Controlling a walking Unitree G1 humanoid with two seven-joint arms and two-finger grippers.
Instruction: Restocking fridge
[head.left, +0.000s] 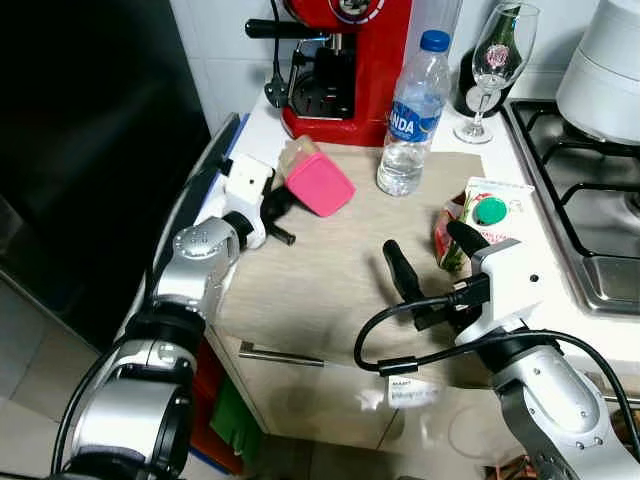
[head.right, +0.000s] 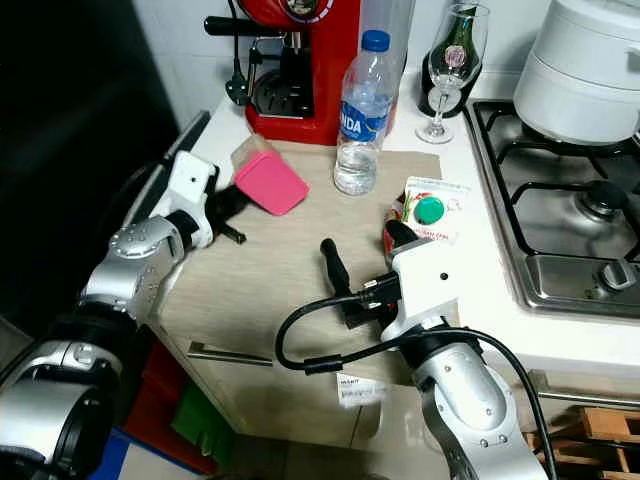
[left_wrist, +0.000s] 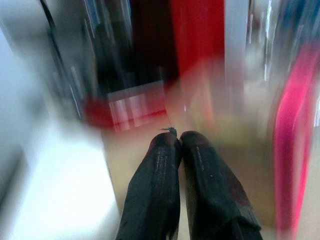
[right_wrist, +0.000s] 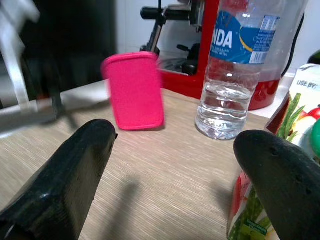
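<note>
Pale wood-grain countertop (head.left: 330, 280) is filling my feed, with a gas hob (head.left: 590, 190) off beyond my right pincer and a dark fridge front (head.left: 90, 150) beside my left arm.

I am holding my right pincer (head.left: 428, 258) low over the counter, its two black fingers (right_wrist: 70, 180) spread wide with nothing between them. A juice carton (head.left: 470, 218) with a green cap is standing upright just beside the outer finger, seemingly touching it; its long axis is running vertical, cap facing up and toward the head camera, printed fruit on its side.

Ahead of that pincer, a clear water bottle (head.left: 410, 115) with a blue cap and blue label is standing upright, well apart from the fingertips.

I am keeping my left pincer (head.left: 283, 212) close by a container with a pink lid (head.left: 318, 182), tilted so the lid is facing my right pincer. The left wrist feed is blurring, but the two fingers (left_wrist: 160, 180) are pressed together, gripping nothing.

Behind the bottle, a red coffee machine (head.left: 340, 70) and a wine glass (head.left: 495, 65) are standing against the wall.
</note>
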